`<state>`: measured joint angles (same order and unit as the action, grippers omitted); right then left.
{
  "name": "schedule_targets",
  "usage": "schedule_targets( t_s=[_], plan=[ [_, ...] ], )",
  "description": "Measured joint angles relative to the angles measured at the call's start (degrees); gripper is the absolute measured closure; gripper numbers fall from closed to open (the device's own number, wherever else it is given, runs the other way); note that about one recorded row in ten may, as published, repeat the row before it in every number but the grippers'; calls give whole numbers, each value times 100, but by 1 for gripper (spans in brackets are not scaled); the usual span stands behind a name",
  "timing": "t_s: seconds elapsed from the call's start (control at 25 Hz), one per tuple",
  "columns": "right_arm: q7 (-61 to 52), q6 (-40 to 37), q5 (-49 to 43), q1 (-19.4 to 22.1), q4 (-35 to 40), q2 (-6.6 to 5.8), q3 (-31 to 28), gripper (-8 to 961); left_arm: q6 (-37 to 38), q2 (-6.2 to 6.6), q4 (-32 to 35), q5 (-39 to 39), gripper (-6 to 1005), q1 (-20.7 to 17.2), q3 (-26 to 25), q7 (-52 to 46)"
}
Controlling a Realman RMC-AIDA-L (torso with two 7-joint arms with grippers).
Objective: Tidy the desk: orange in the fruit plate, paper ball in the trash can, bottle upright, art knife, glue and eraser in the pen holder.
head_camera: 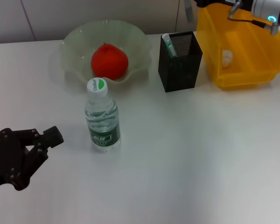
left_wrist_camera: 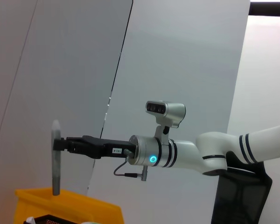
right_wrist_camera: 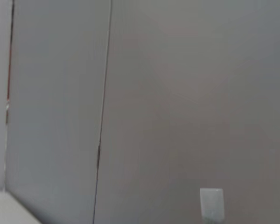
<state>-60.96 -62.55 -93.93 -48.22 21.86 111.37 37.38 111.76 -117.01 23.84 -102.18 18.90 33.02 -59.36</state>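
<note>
- Orange (head_camera: pixel 109 61): round, red-orange, sits in the fruit plate (head_camera: pixel 74 46). Plate is pale translucent green with a wavy rim, at the far left-centre of the white counter (head_camera: pixel 200 154).
- Bottle (head_camera: pixel 101 116): clear plastic, water inside, green label low on the body, white cap with a green mark. Stands upright on the counter, just in front of the plate and apart from it.
- Pen holder (head_camera: pixel 179 61): black mesh, square section, upright, to the right of the plate. A white-and-green item (head_camera: pixel 168 45) leans in its left corner, top poking above the rim; can't tell which item it is.
- Trash can (head_camera: pixel 242 46): yellow bin at the far right, just beside the pen holder. Paper ball (head_camera: pixel 227 57): white, crumpled, lies inside against the bin's inner wall.
- Left gripper (head_camera: pixel 39 142): black, raised well above the near left of the counter, to the left of the bottle and apart from it. Nothing between the jaws; they are nearly closed.
- Right gripper (left_wrist_camera: pixel 56 144): raised above the trash can's back edge, arm horizontal, blue ring light on the wrist. In the left wrist view it holds a thin grey upright piece at its tip; can't tell what that is or how the jaws are set.
- Right wrist view: only grey wall panels and a small pale block, the top of the piece the right gripper holds.
</note>
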Motion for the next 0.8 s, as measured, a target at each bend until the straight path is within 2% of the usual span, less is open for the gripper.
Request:
schedule_targets(
  t_s=[0.28, 0.56, 0.8],
  plan=[
    [22, 9, 328, -56, -221, 141, 1, 811, -10, -8, -1, 67, 955, 4, 2, 3],
    [-19, 9, 496, 29, -295, 404, -9, 811, -66, 17, -5, 85, 955, 9, -74, 2],
    [-49, 8, 589, 154, -352, 453, -16, 811, -67, 27, -10, 85, 955, 9, -152, -14]
  ],
)
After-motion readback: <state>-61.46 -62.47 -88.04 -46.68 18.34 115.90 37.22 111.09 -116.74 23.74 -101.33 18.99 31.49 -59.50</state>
